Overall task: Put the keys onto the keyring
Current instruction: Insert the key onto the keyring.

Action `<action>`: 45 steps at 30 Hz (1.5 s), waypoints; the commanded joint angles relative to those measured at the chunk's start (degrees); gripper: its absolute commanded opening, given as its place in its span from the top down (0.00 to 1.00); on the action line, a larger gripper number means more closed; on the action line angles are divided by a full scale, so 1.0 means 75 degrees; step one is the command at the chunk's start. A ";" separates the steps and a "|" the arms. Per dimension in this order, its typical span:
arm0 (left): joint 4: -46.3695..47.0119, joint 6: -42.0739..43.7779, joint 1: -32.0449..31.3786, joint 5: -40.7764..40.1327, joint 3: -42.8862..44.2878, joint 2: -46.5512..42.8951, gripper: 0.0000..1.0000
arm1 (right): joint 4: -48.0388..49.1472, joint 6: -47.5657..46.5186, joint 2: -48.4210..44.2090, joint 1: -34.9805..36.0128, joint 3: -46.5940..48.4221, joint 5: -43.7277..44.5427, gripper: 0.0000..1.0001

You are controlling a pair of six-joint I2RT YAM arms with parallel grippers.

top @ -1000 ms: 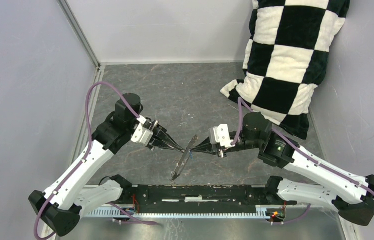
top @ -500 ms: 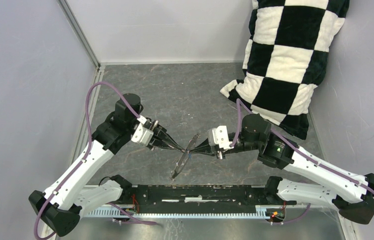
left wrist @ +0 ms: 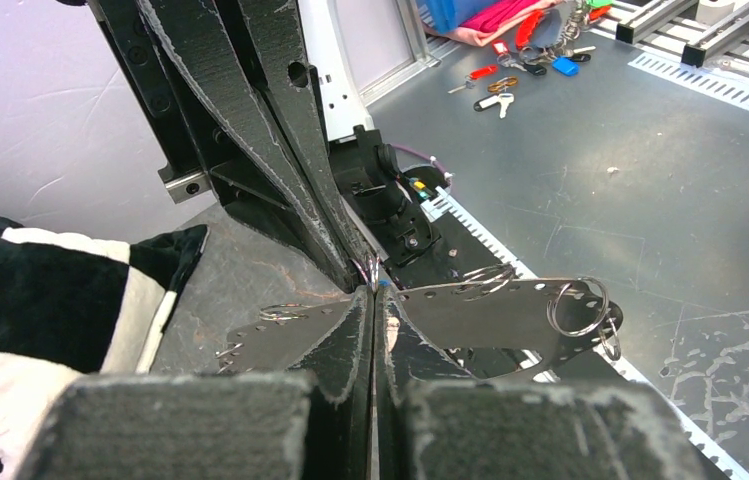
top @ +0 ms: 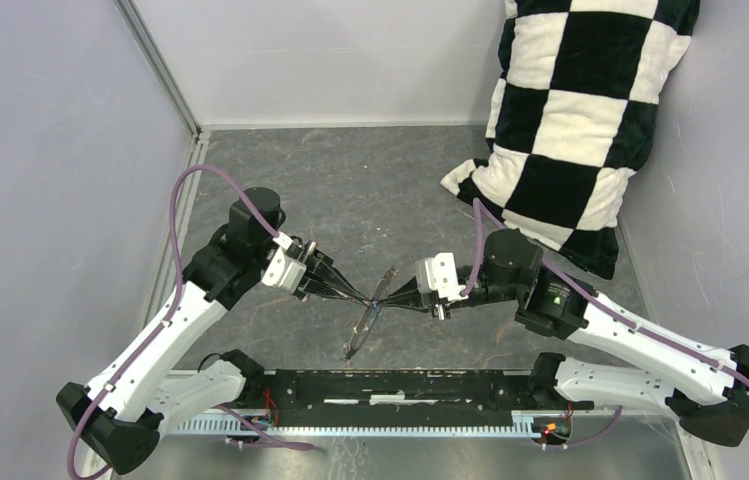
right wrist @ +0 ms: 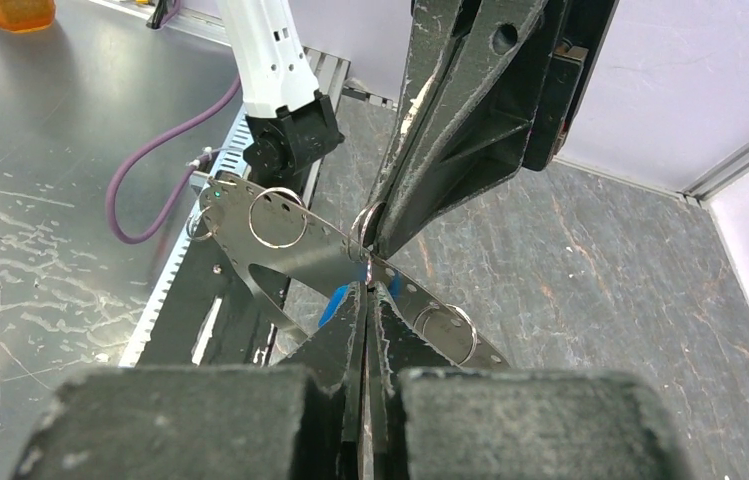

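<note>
The keyring [top: 358, 338] is a flat dark-grey metal hoop with holes along its rim and small split rings on it. It stands edge-on and tilted between the arms. It shows broadside in the left wrist view [left wrist: 510, 305] and in the right wrist view [right wrist: 300, 258]. My left gripper [top: 363, 296] is shut on the keyring's edge [left wrist: 374, 292]. My right gripper [top: 388, 297] is shut, tip to tip with the left one [right wrist: 368, 288]. The blue head of a key [right wrist: 334, 304] shows just behind its fingertips, and it seems pinched there. The key's blade is hidden.
A black-and-white checked pillow [top: 570, 120] leans in the far right corner. A black rail [top: 400, 385] runs along the near edge between the arm bases. Grey walls close the left, back and right. Loose keys [left wrist: 510, 85] lie on the metal bench beyond the rail.
Almost nothing. Both grippers stay shut, tip to tip at the keyring. The keyring's lower end has shifted very slightly.
</note>
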 commanded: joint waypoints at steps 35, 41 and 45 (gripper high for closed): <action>0.0253 -0.0444 0.0017 -0.0014 0.0054 -0.0196 0.98 | -0.0824 -0.0792 0.0222 0.0306 0.1075 0.0961 0.99; 0.0244 -0.0587 0.0017 0.0165 0.0075 -0.0271 0.98 | -0.1445 -0.1458 -0.0101 0.0306 0.0991 0.1797 0.99; 0.0229 -0.0694 0.0016 0.0207 0.0100 -0.0220 0.98 | -0.1510 -0.1579 -0.0115 0.0315 0.1019 0.1745 0.99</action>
